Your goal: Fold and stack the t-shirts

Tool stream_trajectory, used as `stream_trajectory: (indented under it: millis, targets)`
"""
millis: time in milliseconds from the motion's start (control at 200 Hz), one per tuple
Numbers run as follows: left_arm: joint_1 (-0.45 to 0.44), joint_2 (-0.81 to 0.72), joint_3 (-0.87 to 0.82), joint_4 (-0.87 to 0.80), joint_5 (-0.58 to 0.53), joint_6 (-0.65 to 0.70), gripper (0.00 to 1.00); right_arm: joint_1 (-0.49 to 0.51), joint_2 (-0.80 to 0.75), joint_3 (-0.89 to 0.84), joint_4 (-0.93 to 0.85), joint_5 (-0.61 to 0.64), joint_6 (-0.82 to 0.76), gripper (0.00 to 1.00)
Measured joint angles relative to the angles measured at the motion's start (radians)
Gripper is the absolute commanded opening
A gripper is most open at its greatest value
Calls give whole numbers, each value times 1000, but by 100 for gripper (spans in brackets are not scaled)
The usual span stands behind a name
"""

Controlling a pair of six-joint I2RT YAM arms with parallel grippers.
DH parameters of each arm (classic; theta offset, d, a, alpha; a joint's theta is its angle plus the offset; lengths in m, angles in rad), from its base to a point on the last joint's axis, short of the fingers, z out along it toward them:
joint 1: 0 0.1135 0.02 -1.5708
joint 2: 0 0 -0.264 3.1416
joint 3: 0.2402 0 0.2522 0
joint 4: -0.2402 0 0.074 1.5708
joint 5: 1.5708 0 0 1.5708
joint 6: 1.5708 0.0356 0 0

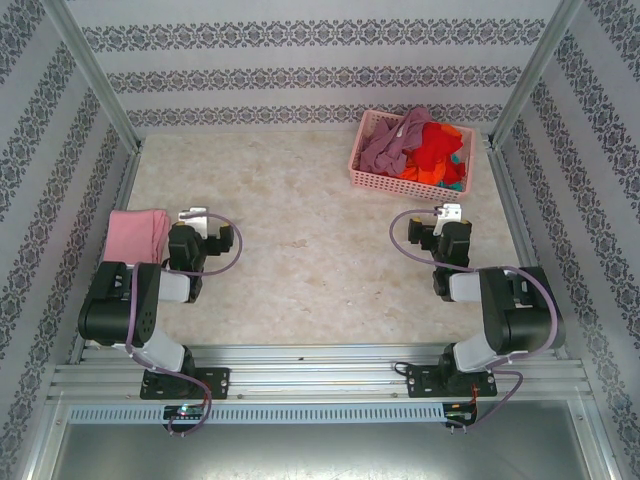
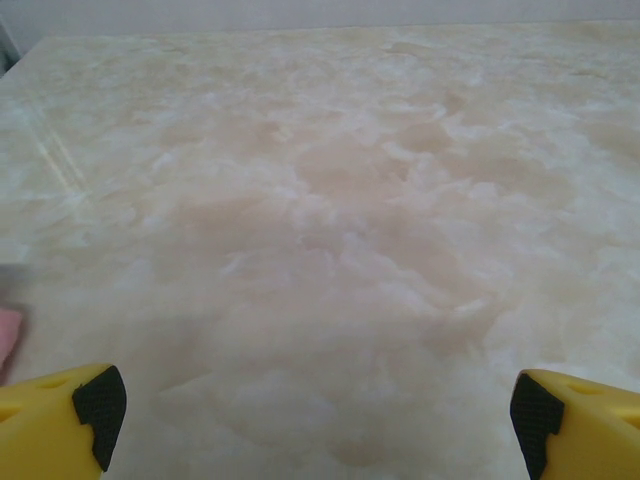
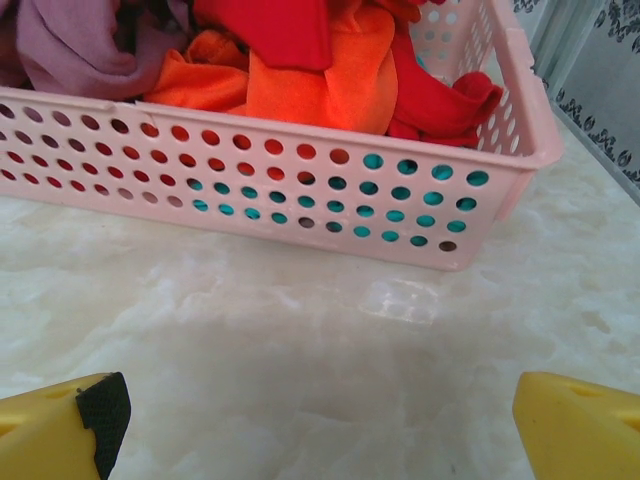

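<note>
From above, one light pink t-shirt [image 1: 137, 235] lies folded flat on the surface [image 1: 300, 260] at the left edge, just beside my left tool [image 1: 195, 215]. I take it as the first piece done and the start of the stack. My right tool [image 1: 450, 213] hangs over bare surface, near the pink plastic basket [image 1: 400, 185] at the far right but not touching it. A mauve t-shirt [image 1: 385, 145], a red t-shirt [image 1: 435, 140] and an orange t-shirt [image 1: 430, 172] are heaped in that basket, crumpled and unfolded.

At my left wrist, the left tool [image 2: 315, 410] is released. Its yellow fingers [image 2: 60, 420] stand wide apart with nothing between them and only marbled surface ahead. A sliver of the light pink t-shirt [image 2: 8, 335] shows at the left border.

At my right wrist, the right tool [image 3: 315, 415] is also released and holds nothing. It faces the near wall of the basket [image 3: 250, 170]. Over the rim I see the mauve t-shirt [image 3: 70, 50], the orange t-shirt [image 3: 300, 85] and the red t-shirt [image 3: 270, 25] piled together, the red spilling toward the right corner. Some teal cloth [image 3: 420, 200] shows through the holes lower down. I cannot tell whether that is another shirt.

My judgement is that the task is early on. One shirt is folded, and at least three are left to lift out, fold and stack on the pink one.
</note>
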Motion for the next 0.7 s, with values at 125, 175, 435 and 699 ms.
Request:
stream_trajectory:
  millis: [125,175,435,699]
  targets:
    - [-21,-96,-13,-35,-35,7,100,4,-150,0,-90,-9,0,98]
    - [-43,-140,-12,-52,-48,21,100,8,-220,5,-139,-9,0,98]
    - [-229,-265,95,-223,-90,112,100,56,-413,196,-508,-8,40,98]
    - [-474,-237,217,-282,-63,135,100,97,-256,515,-747,-8,110,98]
